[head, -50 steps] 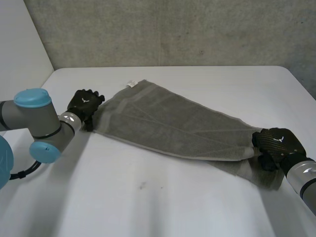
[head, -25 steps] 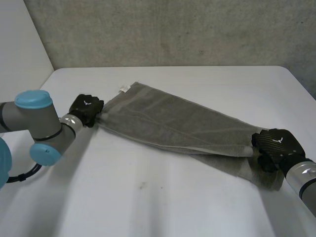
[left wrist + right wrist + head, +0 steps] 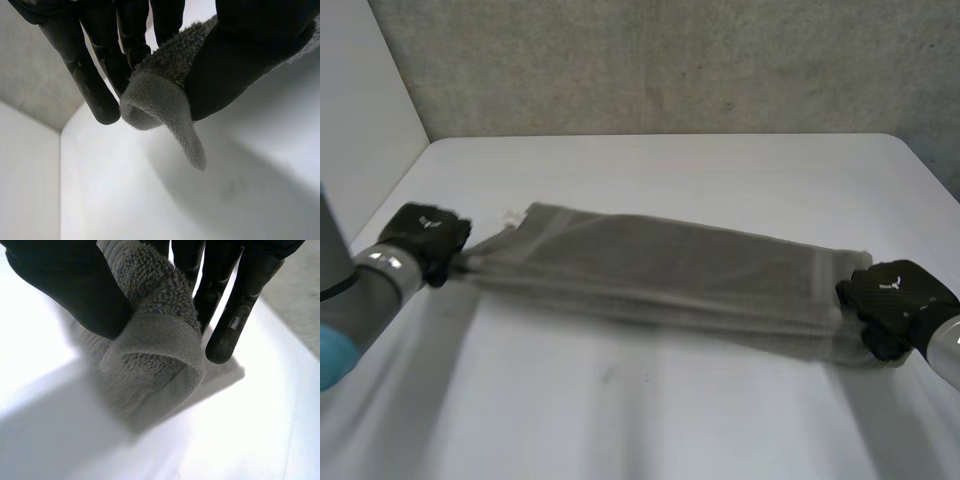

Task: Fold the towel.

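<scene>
Two hands hold one grey towel (image 3: 660, 270), stretched as a long band between them across the white counter (image 3: 650, 420).

Left hand (image 3: 420, 235): at the towel's left end, close to the counter's left edge. In its wrist view the thumb and fingers (image 3: 95, 85) are clamped on a bunched corner. A short flap of hem pokes out below the pinch, clear of the counter.

Right hand (image 3: 898, 298): at the towel's right end, near the counter's right edge. In its wrist view a rolled fold of cloth is pinched between the thumb and fingers (image 3: 235, 315). Cloth below the pinch trails down onto the counter.

Towel: layered lengthwise, with several edges running along the band. It narrows to a bunch at the left hand and is wider at the right. A small white label (image 3: 510, 215) sticks out near the left end. Cannot tell whether the middle of the band touches the counter.
</scene>
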You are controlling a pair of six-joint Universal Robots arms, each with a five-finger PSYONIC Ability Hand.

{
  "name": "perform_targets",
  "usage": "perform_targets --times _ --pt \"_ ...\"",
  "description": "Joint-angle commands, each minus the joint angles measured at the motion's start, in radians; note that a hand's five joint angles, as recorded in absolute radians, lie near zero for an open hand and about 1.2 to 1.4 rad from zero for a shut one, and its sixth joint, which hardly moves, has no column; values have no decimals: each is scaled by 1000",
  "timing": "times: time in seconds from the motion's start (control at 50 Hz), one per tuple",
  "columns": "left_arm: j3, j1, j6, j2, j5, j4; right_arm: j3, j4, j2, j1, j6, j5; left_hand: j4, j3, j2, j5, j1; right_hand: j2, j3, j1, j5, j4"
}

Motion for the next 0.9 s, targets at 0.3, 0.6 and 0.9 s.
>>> perform_targets --times 0.3,0.6,0.9 --pt "71 -51 138 -62 -28 -122 -368 190 182 119 -190 88 180 188 182 211 240 220 211 426 236 206" --pt "879 -112 -223 -185 -153 61 -820 -474 259 248 16 312 180 188 182 211 240 220 211 426 236 206" --pt "423 -112 -344 -140 -139 200 -405 -566 207 240 19 216 180 188 182 211 240 220 211 426 236 206"
